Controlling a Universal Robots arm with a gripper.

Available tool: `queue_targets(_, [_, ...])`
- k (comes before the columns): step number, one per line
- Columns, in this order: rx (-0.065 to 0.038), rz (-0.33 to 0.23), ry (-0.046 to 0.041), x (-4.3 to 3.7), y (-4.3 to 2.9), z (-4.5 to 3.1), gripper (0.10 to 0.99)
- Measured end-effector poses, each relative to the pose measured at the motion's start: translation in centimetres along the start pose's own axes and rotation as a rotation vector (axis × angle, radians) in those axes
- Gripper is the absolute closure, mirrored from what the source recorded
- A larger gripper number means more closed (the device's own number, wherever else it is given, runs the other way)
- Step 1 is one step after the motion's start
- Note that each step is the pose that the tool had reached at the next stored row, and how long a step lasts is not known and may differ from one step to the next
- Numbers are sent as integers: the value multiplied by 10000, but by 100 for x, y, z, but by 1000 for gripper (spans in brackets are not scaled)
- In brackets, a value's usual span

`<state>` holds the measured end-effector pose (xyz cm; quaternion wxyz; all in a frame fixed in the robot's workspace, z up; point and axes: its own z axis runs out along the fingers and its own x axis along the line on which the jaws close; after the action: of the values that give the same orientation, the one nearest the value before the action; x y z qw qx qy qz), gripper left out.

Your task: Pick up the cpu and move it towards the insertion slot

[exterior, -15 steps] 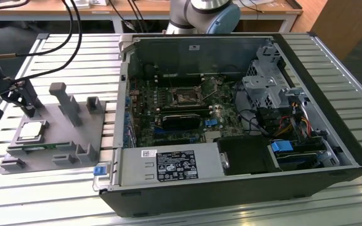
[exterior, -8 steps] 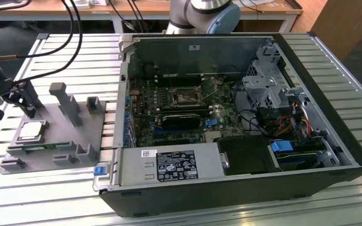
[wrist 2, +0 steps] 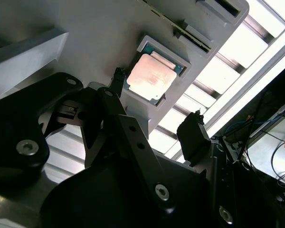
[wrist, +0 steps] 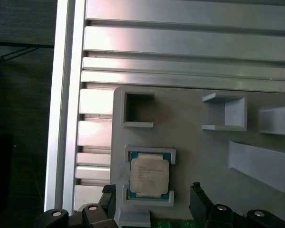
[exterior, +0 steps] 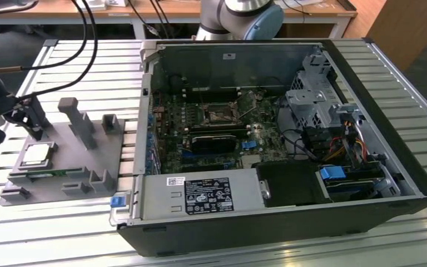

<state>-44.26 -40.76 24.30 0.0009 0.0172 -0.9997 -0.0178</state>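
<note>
The grey fixture (exterior: 69, 156) lies flat on the slatted tabletop (exterior: 50, 233), just off the open computer case (exterior: 273, 233) on the exterior view's left. The cpu (wrist: 149, 173) sits flat, metal top up, in a small framed square recess near one edge of the fixture. A narrow green memory stick (exterior: 44, 173) lies in a slot right beside that recess. Inside the case, the motherboard (exterior: 170, 157) carries the insertion slot (exterior: 219, 115), a dark square socket with a silvery frame, well apart from the cpu.

The tool (wrist: 152, 194) hangs over the fixture at the cpu's recess. Its jaws stand wide apart and grip nothing. In the first wrist view the two black fingers (wrist: 197, 194) flank the recess, one on either side, and the chip lies in the gap between them. In the second wrist view the cpu (wrist 2: 151, 77) appears just beyond the fingertips (wrist 2: 192, 135), with no contact visible. The tips hang a little above the fixture's surface.
</note>
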Motion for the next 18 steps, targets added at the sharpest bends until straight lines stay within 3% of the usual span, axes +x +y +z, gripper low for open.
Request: queue_targets(18, [0, 0, -1, 0, -3, 87, 365])
